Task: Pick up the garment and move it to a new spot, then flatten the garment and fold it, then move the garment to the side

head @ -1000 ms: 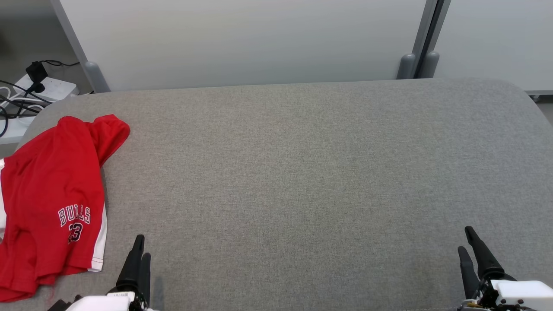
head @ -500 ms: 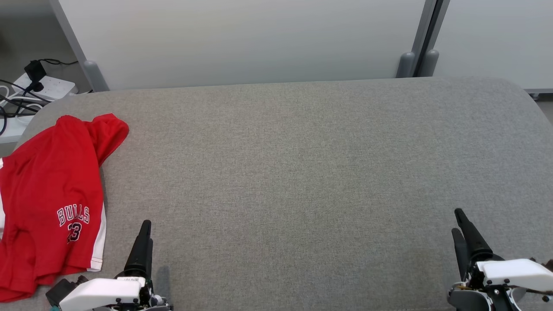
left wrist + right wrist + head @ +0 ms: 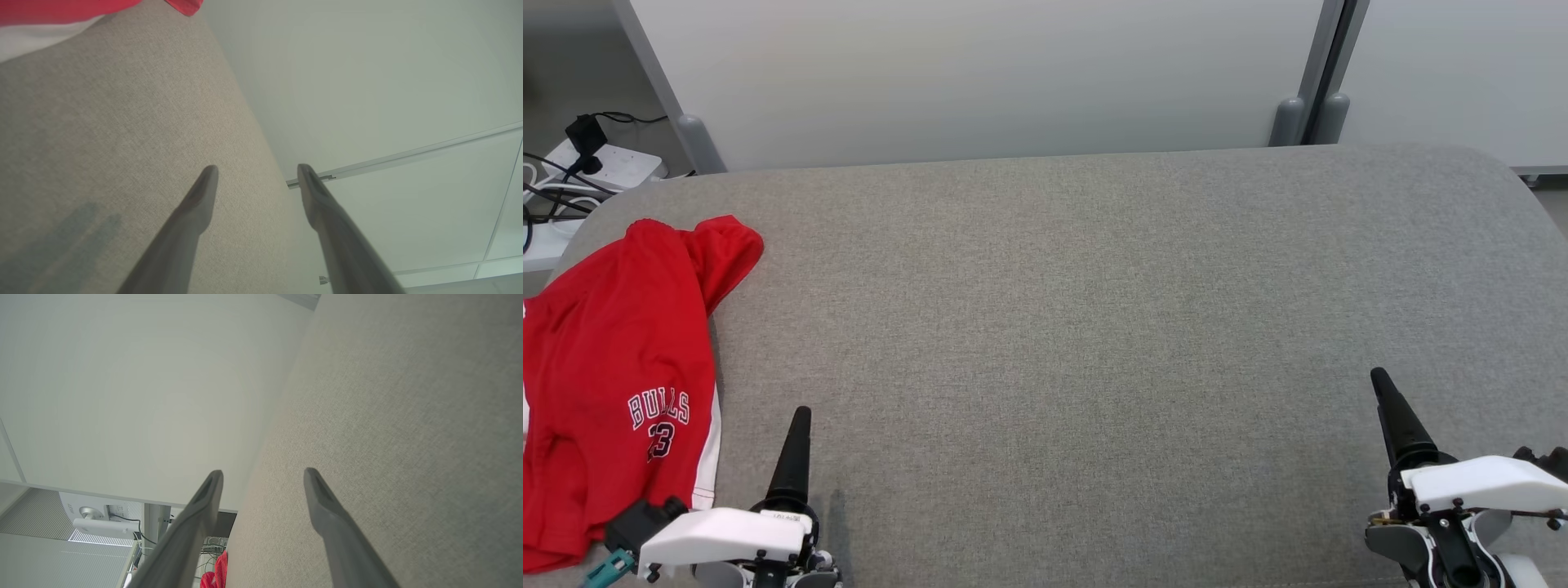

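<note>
- The garment (image 3: 613,376) is cut off by the left edge of the head view, so its full outline cannot be made out.
- In that view a dark part of the left arm's wrist covers the garment's near right corner; whether they touch I cannot tell.
- In the head view each gripper shows a single dark finger, the second one lying hidden behind it.
- The left wrist view catches just a red and white strip of the garment in its top left corner.
- The right wrist view shows a small red scrap at its bottom edge, beside a white device (image 3: 98,516) too small to identify.
- The garment is red with a white side stripe and "BULLS 23" printed near its near right part.
- It lies crumpled on the left end of the desk (image 3: 1094,310), with one lobe folded over at the far end.
- The left gripper (image 3: 257,168) hovers just right of the garment at the near edge, its jaws spread apart and empty.
- The right gripper (image 3: 263,472) is at the near right of the desk, well apart from the garment, jaws likewise apart and empty.
- The desk is covered in plain grey woven cloth with rounded far corners.
- Behind it stand pale panels (image 3: 980,73) on grey posts (image 3: 1294,122).
- At the far left, off the desk, a white power strip (image 3: 613,167) lies with black cables (image 3: 547,192).
</note>
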Available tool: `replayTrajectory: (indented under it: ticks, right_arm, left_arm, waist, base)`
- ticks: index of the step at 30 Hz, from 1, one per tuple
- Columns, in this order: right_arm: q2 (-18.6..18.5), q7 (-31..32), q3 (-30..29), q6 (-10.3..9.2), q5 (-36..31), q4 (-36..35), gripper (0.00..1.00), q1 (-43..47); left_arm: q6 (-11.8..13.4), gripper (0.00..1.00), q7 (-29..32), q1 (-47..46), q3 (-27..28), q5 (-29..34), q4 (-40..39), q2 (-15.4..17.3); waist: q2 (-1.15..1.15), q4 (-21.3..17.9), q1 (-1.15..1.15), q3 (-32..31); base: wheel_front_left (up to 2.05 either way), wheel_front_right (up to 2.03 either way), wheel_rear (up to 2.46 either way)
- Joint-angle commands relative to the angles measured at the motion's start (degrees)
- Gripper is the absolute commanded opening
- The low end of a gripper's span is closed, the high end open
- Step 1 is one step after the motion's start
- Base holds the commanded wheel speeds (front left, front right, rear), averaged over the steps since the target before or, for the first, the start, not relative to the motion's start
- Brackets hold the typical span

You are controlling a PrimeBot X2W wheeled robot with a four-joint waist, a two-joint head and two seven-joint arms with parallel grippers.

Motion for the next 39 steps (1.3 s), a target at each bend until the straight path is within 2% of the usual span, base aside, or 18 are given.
replayTrajectory:
  ticks: [1, 13, 39]
  right_arm:
    - [-1.34, -1.09, 1.14, 0.26, -2.08, -0.68, 1.00, -3.59]
    - [-2.25, -3.11, 4.21, 0.28, -11.40, 1.87, 1.00, -6.83]
    - [-3.62, -7.48, 8.08, 0.34, -29.41, 7.49, 1.00, -14.46]
  left_arm:
    - [-0.17, 1.00, -0.56, -4.36, 0.54, 2.68, -0.84, 0.76]
    - [0.05, 1.00, -2.59, -6.81, 1.12, 14.02, 1.20, 0.73]
    - [-0.16, 1.00, -6.97, -13.03, 2.69, 34.15, 6.26, 0.85]
  waist:
    - [0.00, -0.02, -0.01, 0.01]
    - [0.00, -0.04, -0.01, 0.04]
    - [0.00, -0.16, -0.01, 0.99]
  base:
    - [0.00, 0.00, 0.00]
    - [0.00, 0.00, 0.00]
    - [0.00, 0.00, 0.00]
